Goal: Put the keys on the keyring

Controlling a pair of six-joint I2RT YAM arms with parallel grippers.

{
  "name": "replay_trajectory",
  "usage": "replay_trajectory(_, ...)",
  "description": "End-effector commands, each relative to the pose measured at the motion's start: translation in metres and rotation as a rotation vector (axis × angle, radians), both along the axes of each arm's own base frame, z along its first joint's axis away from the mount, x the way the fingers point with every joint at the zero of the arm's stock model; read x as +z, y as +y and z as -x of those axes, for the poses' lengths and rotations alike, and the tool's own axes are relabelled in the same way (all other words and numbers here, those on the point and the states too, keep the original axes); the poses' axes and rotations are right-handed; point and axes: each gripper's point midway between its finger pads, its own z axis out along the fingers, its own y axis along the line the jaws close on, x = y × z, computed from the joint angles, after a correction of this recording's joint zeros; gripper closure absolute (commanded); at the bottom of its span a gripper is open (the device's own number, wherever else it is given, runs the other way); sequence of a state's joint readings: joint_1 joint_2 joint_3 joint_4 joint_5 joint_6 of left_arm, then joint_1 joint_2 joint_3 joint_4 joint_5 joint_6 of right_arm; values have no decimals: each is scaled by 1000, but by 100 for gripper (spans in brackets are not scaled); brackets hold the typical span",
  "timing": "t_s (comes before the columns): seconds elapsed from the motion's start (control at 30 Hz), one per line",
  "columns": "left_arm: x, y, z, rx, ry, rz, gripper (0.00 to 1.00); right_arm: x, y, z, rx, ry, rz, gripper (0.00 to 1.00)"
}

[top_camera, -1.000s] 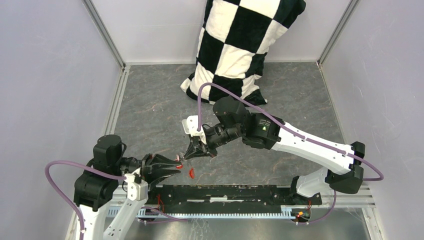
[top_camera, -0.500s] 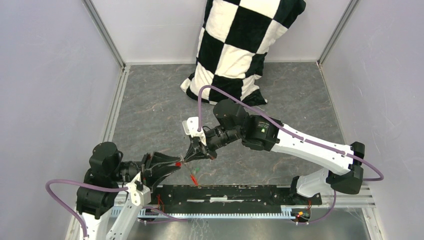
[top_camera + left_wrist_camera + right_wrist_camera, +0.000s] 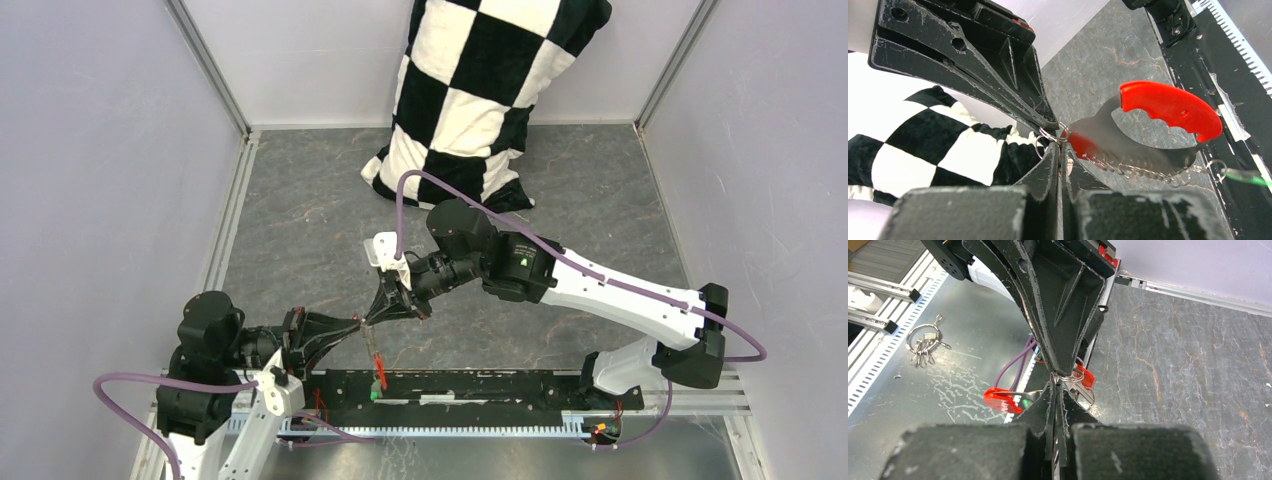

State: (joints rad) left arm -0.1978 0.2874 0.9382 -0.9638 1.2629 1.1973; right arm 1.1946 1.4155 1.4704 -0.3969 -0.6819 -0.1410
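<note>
Keyring (image 3: 1168,107): light, springy, slippery wire, best gripped at its ring; left gripper (image 3: 1059,148) and right gripper (image 3: 1055,385) jaws are both pinching shut there.

My left tool (image 3: 345,328) and right tool (image 3: 385,308) meet tip to tip above the desk's (image 3: 300,230) near middle. The keyring (image 3: 378,358) hangs beneath them, over the rail (image 3: 500,385) at the near edge. A pillow (image 3: 470,90) stands behind, against the back wall.
</note>
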Motion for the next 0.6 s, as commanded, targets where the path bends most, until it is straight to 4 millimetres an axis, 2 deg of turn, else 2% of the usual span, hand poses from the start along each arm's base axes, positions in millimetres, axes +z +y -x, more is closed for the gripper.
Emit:
replay_trajectory(0.0, 1, -1, 0, -9, -31, 7, 98, 26, -1, 5, 18, 2, -94, 100)
replay_trajectory(0.33, 4, -4, 7, -48, 67, 27, 98, 31, 1, -3, -47, 14, -139, 100)
replay_trajectory(0.57, 2, -4, 7, -42, 69, 26, 98, 37, -2, -10, -97, 5, -153, 100)
